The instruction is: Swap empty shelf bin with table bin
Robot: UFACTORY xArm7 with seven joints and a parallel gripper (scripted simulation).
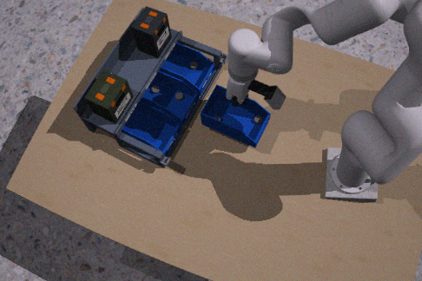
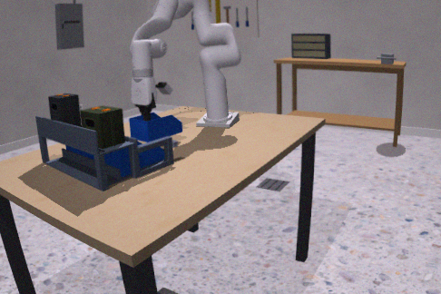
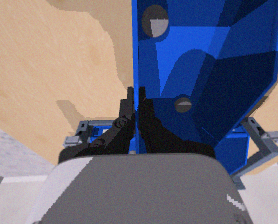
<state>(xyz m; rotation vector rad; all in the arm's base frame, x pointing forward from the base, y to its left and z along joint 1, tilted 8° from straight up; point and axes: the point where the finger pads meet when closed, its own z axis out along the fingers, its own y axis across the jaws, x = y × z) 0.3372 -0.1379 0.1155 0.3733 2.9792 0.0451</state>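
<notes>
My gripper [image 1: 236,101] is shut on the thin side wall of a blue open bin [image 1: 236,120] that holds two small round parts. In the wrist view the fingers pinch that wall [image 3: 134,60]. The bin hangs just in front of the grey shelf [image 1: 148,86] and seems a little above the table; it also shows in the exterior view [image 2: 154,126]. The shelf's front row holds three blue bins. The near one [image 1: 149,125] looks empty, the middle one [image 1: 169,92] has two parts, the far one [image 1: 191,62] has one.
A black box [image 1: 151,31] and a green box [image 1: 108,96] stand on the shelf's upper board behind the bins. The arm's base [image 1: 352,179] is bolted at the table's right. The held bin's near corner is close to the shelf's front lip.
</notes>
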